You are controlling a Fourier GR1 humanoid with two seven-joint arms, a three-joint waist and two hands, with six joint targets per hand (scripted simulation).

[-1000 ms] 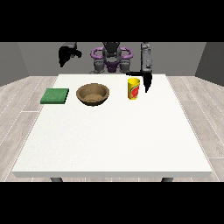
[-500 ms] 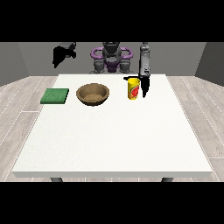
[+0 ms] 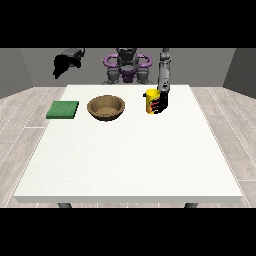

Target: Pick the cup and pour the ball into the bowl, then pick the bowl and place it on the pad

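Observation:
A yellow cup with a red mark stands upright on the white table, right of centre at the far side. The hand at the view's right is against the cup's right side, with fingers curled round it. A brown bowl sits left of the cup, a short gap apart. A green pad lies flat further left, near the table's left edge. The hand at the view's left hangs raised in the air above and behind the pad, fingers curled. No ball shows from here.
The robot's torso stands behind the far table edge. The near half of the table stretches toward the camera, with wooden floor all around it.
The hand at the view's right has come down and moved left onto the cup, closing round it. The hand at the view's left has shifted further left.

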